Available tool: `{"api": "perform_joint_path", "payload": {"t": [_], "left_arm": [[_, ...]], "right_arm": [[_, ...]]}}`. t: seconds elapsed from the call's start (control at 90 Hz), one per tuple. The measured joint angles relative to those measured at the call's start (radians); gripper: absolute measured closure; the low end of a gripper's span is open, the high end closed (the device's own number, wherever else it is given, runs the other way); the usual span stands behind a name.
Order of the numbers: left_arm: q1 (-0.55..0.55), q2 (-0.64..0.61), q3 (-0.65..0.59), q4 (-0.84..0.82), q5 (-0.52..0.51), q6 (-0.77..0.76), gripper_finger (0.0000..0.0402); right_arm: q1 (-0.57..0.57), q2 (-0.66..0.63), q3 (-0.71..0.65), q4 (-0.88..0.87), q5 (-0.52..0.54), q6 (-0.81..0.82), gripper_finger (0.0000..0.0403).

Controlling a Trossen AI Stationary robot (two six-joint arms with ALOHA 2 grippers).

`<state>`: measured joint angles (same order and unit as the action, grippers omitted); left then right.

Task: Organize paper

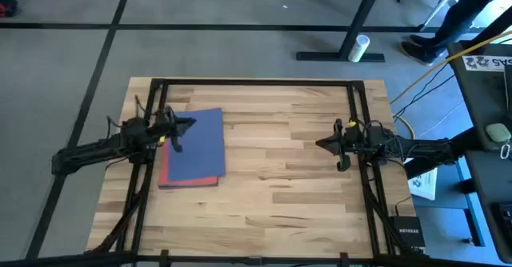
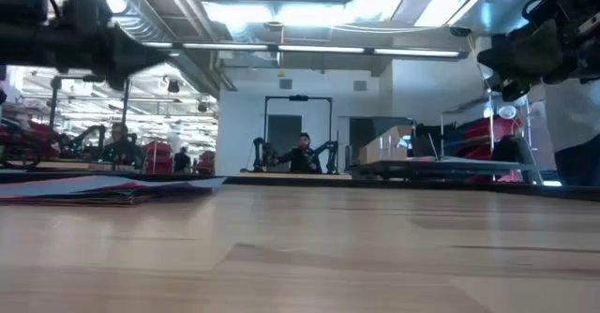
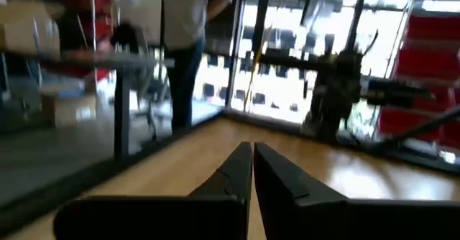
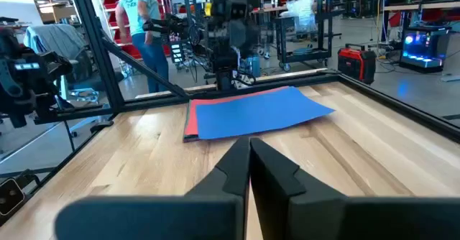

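At the left of the high view, the left gripper hangs over the upper left corner of the paper, its fingers pressed together with nothing between them. The paper lies as a stack in the left half of the table: a blue sheet on top, turned slightly off the red one whose edge peeks out along the bottom and left. Its long axis runs up and down the frame, square to the line between the two arms. The left arm is by far the nearer; it reaches in level from the left edge, with the gripper above the sheets and not visibly touching them. In the low view the stack lies flat at the left. At the right of the high view, the right gripper waits over bare wood, well apart from the stack, pointing at it, clenched and empty; the paper lies straight ahead of its fingers. Squaring the edges probably falls to the left arm.
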<state>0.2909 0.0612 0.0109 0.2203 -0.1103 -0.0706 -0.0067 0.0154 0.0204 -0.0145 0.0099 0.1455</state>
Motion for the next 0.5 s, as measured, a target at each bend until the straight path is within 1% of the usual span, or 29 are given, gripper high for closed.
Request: {"api": "perform_joint_path", "payload": {"t": [0.089, 0.167, 0.3, 0.367, 0.444, 0.5], "left_arm": [[0.0, 0.0, 0.0, 0.092, 0.012, 0.021, 0.0402], [-0.003, 0.0, 0.0, 0.128, 0.019, 0.046, 0.0402], [-0.004, 0.003, 0.002, 0.128, 0.03, 0.044, 0.0402], [-0.004, 0.022, 0.017, 0.126, 0.064, 0.033, 0.0402], [-0.004, 0.064, 0.047, 0.108, 0.124, 0.04, 0.0402], [-0.009, 0.109, 0.081, 0.073, 0.137, 0.056, 0.0402]], "right_arm": [[0.0, 0.0, 0.0, 0.042, 0.019, -0.034, 0.0403], [0.0, 0.0, 0.0, 0.069, 0.025, -0.051, 0.0403], [0.0, 0.0, 0.0, 0.134, 0.023, -0.04, 0.0403], [0.0, 0.0, 0.0, 0.181, 0.023, -0.015, 0.0403], [0.0, 0.0, 0.0, 0.232, 0.024, 0.054, 0.0403], [0.0, 0.0, 0.0, 0.257, 0.023, 0.082, 0.0403]]}}
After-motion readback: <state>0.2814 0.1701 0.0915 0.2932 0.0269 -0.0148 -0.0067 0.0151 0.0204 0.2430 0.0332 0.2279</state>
